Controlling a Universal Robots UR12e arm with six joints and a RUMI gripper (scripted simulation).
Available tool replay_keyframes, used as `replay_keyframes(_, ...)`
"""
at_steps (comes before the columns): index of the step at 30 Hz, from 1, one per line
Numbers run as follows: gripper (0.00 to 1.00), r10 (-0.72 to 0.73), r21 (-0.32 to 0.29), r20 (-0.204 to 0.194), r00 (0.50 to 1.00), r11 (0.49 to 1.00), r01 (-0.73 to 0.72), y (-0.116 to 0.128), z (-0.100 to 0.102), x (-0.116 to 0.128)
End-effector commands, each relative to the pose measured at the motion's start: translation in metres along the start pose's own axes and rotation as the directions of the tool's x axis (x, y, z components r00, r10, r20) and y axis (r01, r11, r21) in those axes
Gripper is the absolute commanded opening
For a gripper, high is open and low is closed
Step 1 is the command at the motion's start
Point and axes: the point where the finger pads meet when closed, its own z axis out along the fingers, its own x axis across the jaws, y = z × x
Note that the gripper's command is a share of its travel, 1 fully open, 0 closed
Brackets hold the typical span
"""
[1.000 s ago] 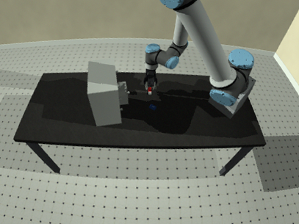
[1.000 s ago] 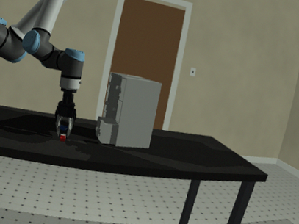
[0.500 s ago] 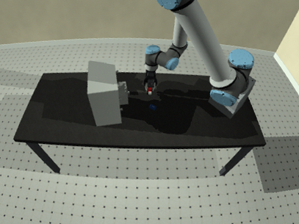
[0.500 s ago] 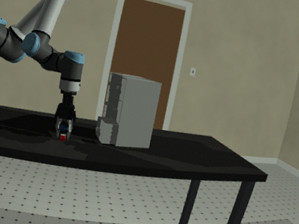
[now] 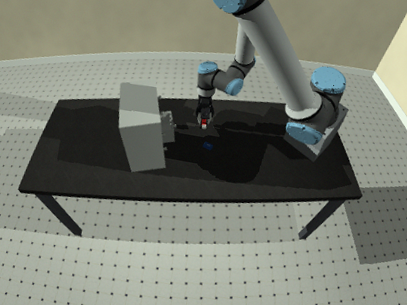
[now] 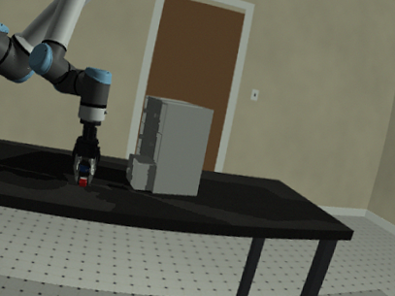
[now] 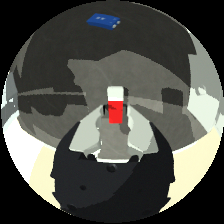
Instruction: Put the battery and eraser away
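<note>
Partly open, my claw straddles the red-and-white eraser on the desk, mid-frame in the wrist view; likely light and grippy, it wants a gentle squeeze across its narrow sides.

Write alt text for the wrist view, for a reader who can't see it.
A red-and-white block sits between the gripper's two fingertips; whether they grip it is unclear. Beyond, near the top edge, a flat blue object lies on the tabletop.
</note>
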Motion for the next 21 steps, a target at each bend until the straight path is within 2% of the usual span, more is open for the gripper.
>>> replay_keyframes(1,0.23,0.000,-0.001,-0.001,1.000,1.000,0.000,0.0002,-0.0004,0.0004)
replay_keyframes(18,0.23,0.000,-0.001,-0.001,1.000,1.000,0.000,0.0002,-0.0004,0.0004)
replay_keyframes(19,0.11,0.000,-0.001,-0.001,1.000,1.000,0.000,0.0002,-0.0004,0.0004)
replay_keyframes(21,0.11,0.000,-0.001,-0.001,1.000,1.000,0.000,0.0002,-0.0004,0.0004)
